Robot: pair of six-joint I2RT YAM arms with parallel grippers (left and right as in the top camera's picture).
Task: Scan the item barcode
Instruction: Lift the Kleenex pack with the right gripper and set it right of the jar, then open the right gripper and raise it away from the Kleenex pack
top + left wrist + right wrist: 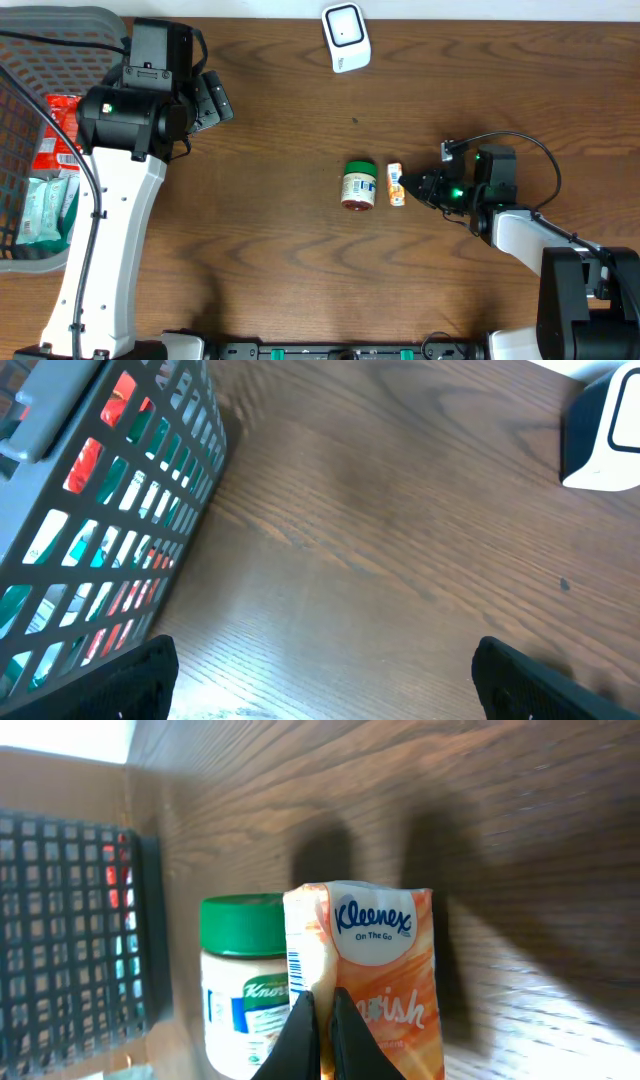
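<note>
Nearest the robot, the table (300, 290) shows a broad band of bare wood along its 6 o'clock edge, crossed only by the two arms. The right pincer (414, 187) lies low over the wood a little right of the middle, its jaws fully closed with nothing between them. Its tips sit at the 3 o'clock side of the Kleenex tissue pack (396, 185) — whether they touch it I cannot tell.

The pack stands on its long edge just right of the table's middle with its printed face toward 3 o'clock. Its long axis runs 6 to 12 o'clock and the logo end points to 12. Just beside it at 9 o'clock, a narrow gap apart, a green-lidded Knorr jar (359, 186) lies on its side, lid toward 12, closing off that flank.

From the pack toward 11 o'clock, open wood runs up to the white barcode scanner (346, 38) near the far edge. The grey basket (40, 120) of packets fills the far 9 o'clock corner, hanging over the table's edge. The left pincer (212, 100) hovers beside it with jaws spread wide — holding nothing.
</note>
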